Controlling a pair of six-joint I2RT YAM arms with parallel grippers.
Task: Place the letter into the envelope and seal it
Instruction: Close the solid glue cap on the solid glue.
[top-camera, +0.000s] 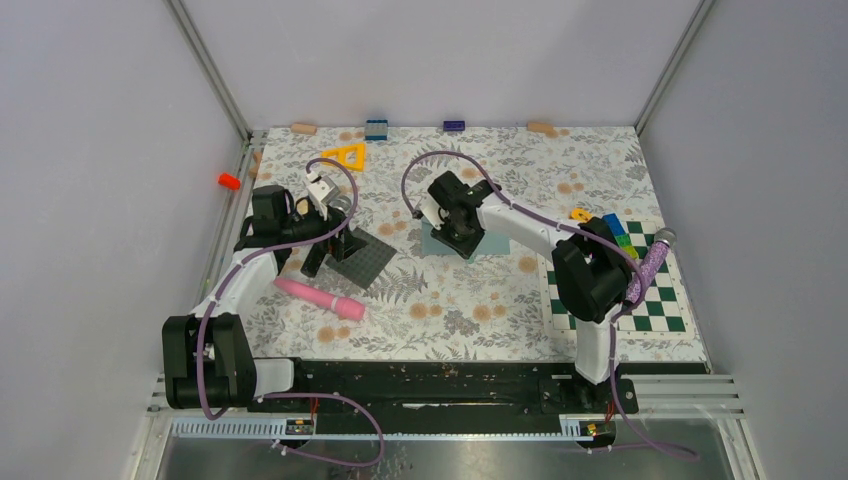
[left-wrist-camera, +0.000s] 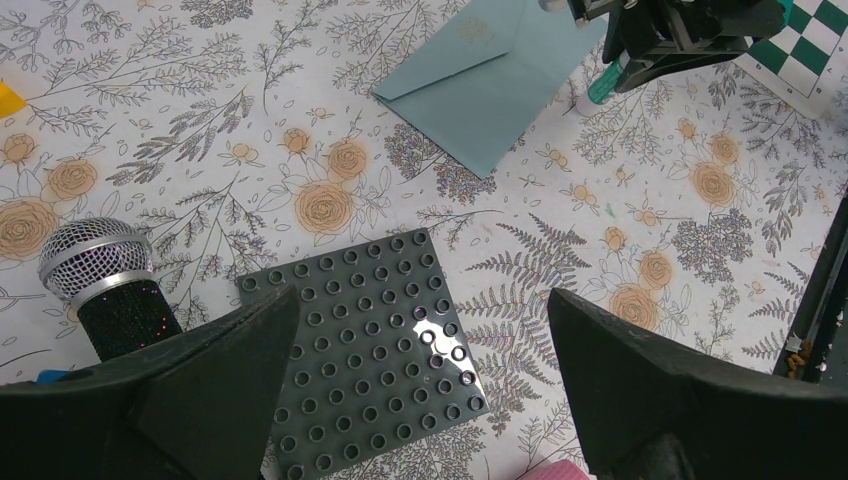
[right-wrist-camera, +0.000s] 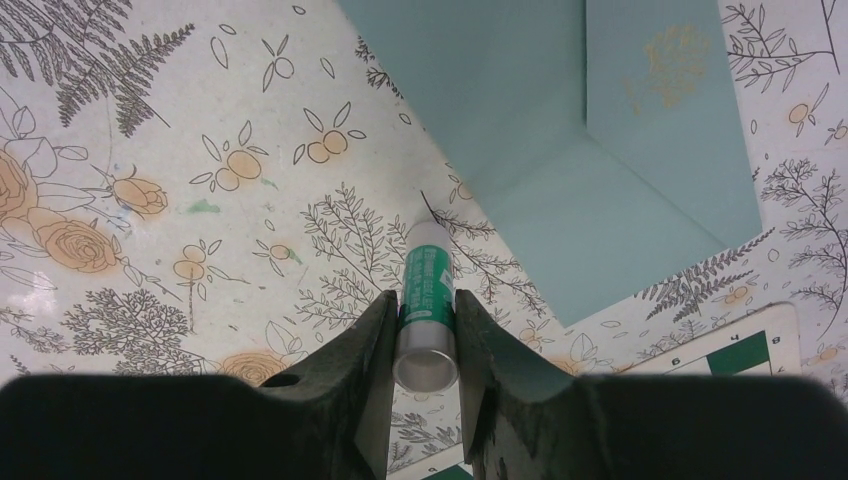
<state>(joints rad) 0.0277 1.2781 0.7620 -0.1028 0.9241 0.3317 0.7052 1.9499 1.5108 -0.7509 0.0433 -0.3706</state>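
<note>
Envelope (right-wrist-camera: 560, 120) lies just beside the glue stick (right-wrist-camera: 428, 285) clamped in the right gripper (right-wrist-camera: 425, 302); left gripper (left-wrist-camera: 420, 300) gapes wide, farther off

You find open tabletop (top-camera: 470, 310) along the near edge; studded plate (top-camera: 365, 262) and pink stick (top-camera: 320, 298) crowd the left side, right gripper (right-wrist-camera: 424, 302) with glue stick (right-wrist-camera: 428, 275) hangs beside the envelope (right-wrist-camera: 600, 200).

Count: 1 envelope (left-wrist-camera: 490, 90), 1 glue stick (right-wrist-camera: 428, 300), 1 grey studded plate (left-wrist-camera: 375, 340), 1 checkerboard (top-camera: 660, 305), 1 yellow triangle (top-camera: 337, 157), 1 pink tube (top-camera: 318, 298). Microphones: 2, a purple microphone (top-camera: 654, 265) and a black microphone (left-wrist-camera: 115, 300). Wooden blocks at far edge: 2, left block (top-camera: 303, 128), right block (top-camera: 541, 128).
</note>
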